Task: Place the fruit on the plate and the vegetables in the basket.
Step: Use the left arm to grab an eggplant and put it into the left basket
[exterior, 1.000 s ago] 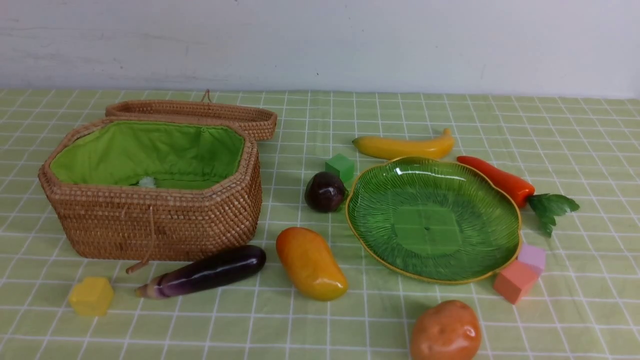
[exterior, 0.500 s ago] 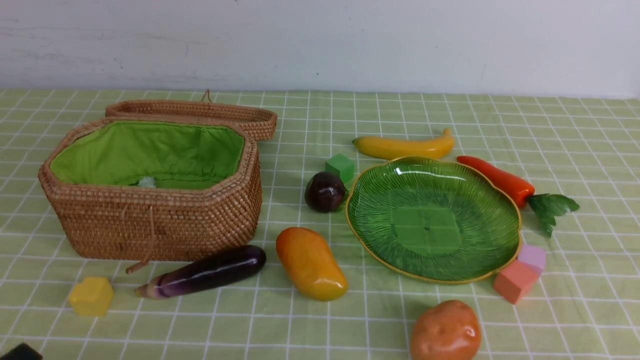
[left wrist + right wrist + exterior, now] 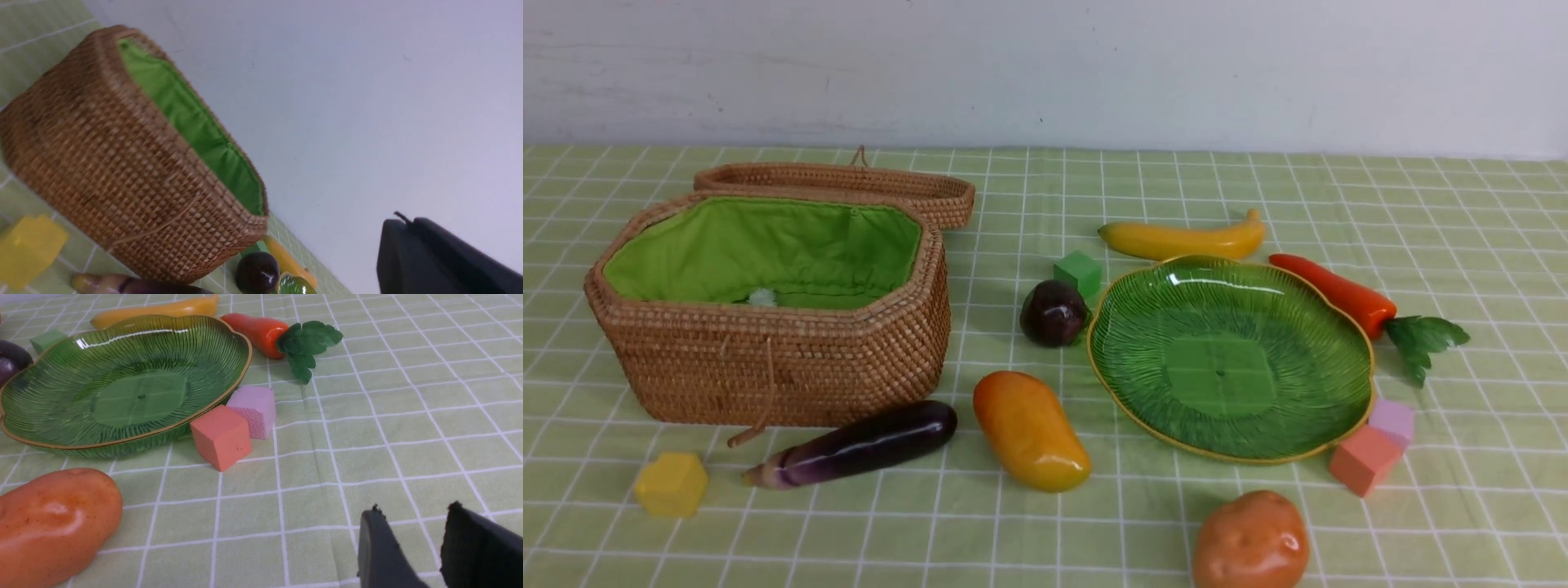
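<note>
At the near edge of the table, I am holding my left gripper [image 3: 402,222] pressed together on nothing and my right gripper [image 3: 414,510] spread over bare cloth. Nothing is sorted: the plate is sitting empty, and the basket [image 3: 768,367] has only a small pale object in it.

I am judging the eggplant [image 3: 858,445] risky, since it is lying just beside the basket's near wall, where a finger could snag the weave or roll it away. The potato [image 3: 1250,541], mango [image 3: 1029,429] and purple fruit [image 3: 1054,313] are looking glossy and likely to squirt from a shallow pinch. Two blocks [image 3: 1362,459] are crowding the plate's near-right rim; bumping them could shove the plate into the carrot [image 3: 1331,292] or banana [image 3: 1180,239].

Open cloth is lying right of the plate, and the basket's mouth is standing uncovered from above.
</note>
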